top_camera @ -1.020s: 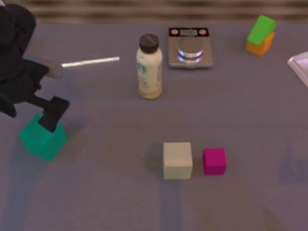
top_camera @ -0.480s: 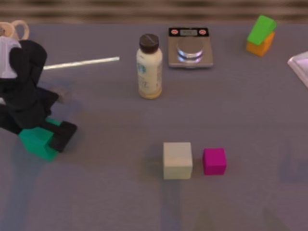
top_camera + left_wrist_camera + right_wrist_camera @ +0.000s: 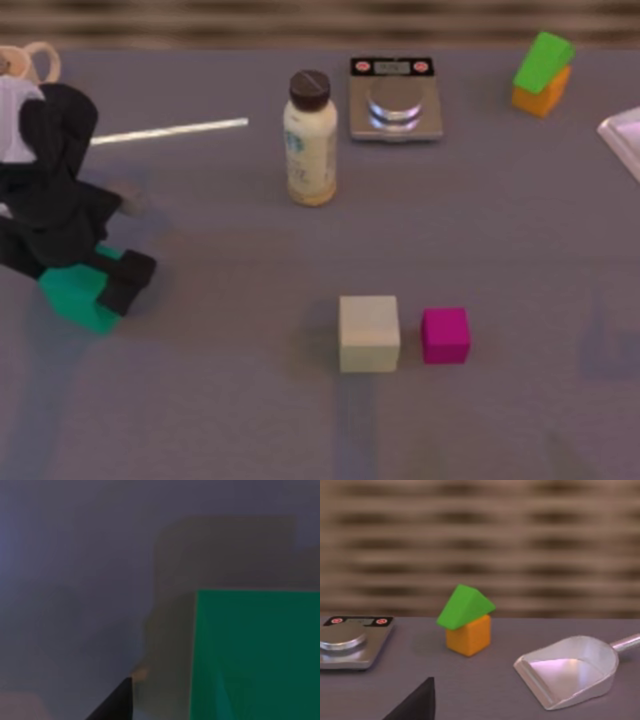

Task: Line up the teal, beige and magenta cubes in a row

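**Teal cube grab, far left of the bench**

So our left pincer (image 3: 100, 275) is down on the teal cube (image 3: 75, 298) at the far left of the bench (image 3: 520, 260), with one dark finger (image 3: 125, 282) showing on the cube's right side. The other finger is hidden under the arm, so we can't tell if the pincer is actually clamped on it or just straddling it. The left wrist view only gives us a big teal face (image 3: 255, 655) and a sliver of fingertip, no help there.

The beige cube (image 3: 369, 333) and magenta cube (image 3: 445, 335) sit just beside each other in the middle, already a neat pair, well apart from the teal one. We'd guess teal belongs on beige's left.

Handling-wise: it looks like a plain, stiff matte block, probably light and not slippery. It's the biggest of the three, so it needs a wide pincer, taken square across two opposite flat faces, near the middle, so it doesn't twist.

The right arm is parked out of the top view; its camera looks at a green wedge (image 3: 464, 606) sitting on an orange block (image 3: 468, 635).
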### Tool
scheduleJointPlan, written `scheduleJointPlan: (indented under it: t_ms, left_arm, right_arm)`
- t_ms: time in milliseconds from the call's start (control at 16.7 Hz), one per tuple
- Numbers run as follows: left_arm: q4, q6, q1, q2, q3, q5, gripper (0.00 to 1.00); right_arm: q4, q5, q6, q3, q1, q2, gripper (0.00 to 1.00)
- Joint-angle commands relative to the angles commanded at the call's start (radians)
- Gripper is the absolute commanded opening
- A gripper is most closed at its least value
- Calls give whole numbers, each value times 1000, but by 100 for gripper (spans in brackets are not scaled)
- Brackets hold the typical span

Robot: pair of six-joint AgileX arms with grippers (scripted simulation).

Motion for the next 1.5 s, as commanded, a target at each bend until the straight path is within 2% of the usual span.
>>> scheduleJointPlan:
  t_ms: [480, 1080, 1500]
  left_arm:
    - [0, 0, 0, 0, 0, 0, 2]
    - [-10, -1, 0, -15, 5, 3, 0]
    - [-228, -4, 17, -111, 119, 3, 0]
  right_arm:
    - [0, 0, 0, 0, 0, 0, 100]
    - [0, 0, 0, 0, 0, 0, 100]
    - [0, 0, 0, 0, 0, 0, 100]
